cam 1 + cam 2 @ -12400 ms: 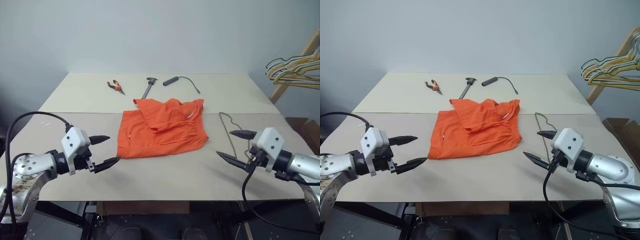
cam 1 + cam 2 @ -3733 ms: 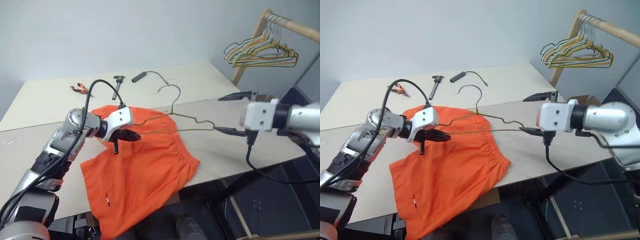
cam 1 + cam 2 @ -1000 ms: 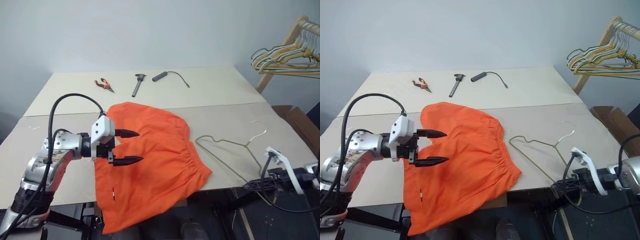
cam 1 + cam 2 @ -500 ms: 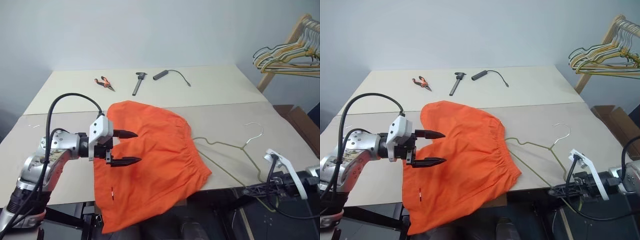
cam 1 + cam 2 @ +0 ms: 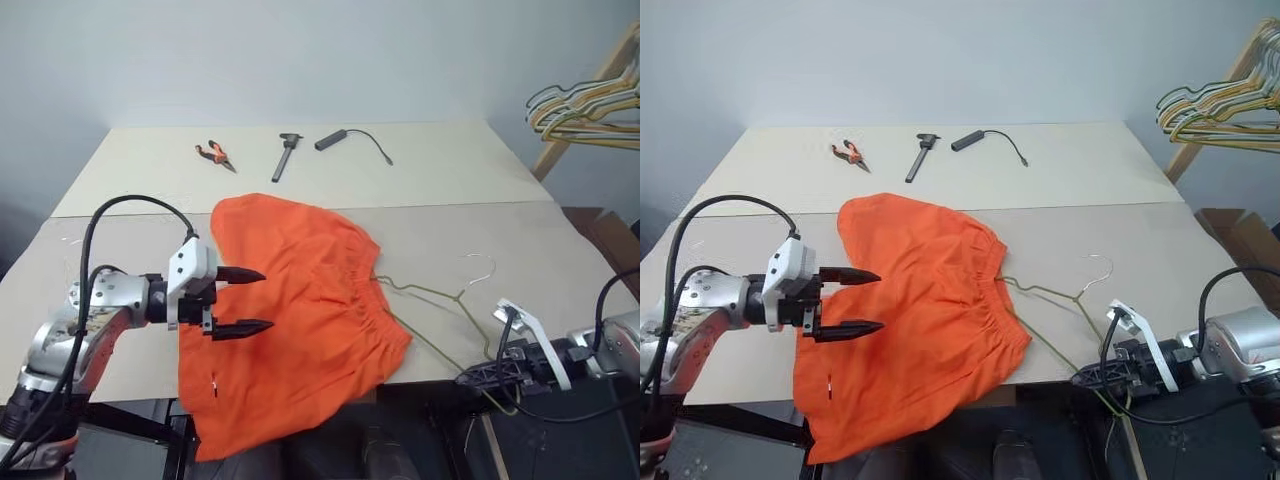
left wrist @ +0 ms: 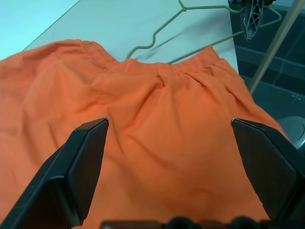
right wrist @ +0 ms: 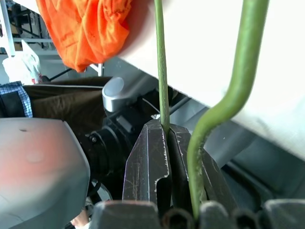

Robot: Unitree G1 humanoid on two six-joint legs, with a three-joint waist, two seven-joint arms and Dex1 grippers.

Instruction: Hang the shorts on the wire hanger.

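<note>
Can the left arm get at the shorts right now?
Probably yes. The left gripper hangs open just over the shorts, fingers spread wide with orange cloth right beneath them and nothing between. The right gripper is busy, shut on the hanger off the table edge.

Pale beige flat tabletop (image 5: 500,180) carries bright orange fabric shorts (image 5: 300,310), overhanging its near edge. Beyond the shorts: orange-handled pliers (image 5: 215,155), dark metal tool (image 5: 285,156), black cable (image 5: 355,140). Beside the shorts' waistband: thin olive-grey wire hanger (image 5: 440,300).
</note>
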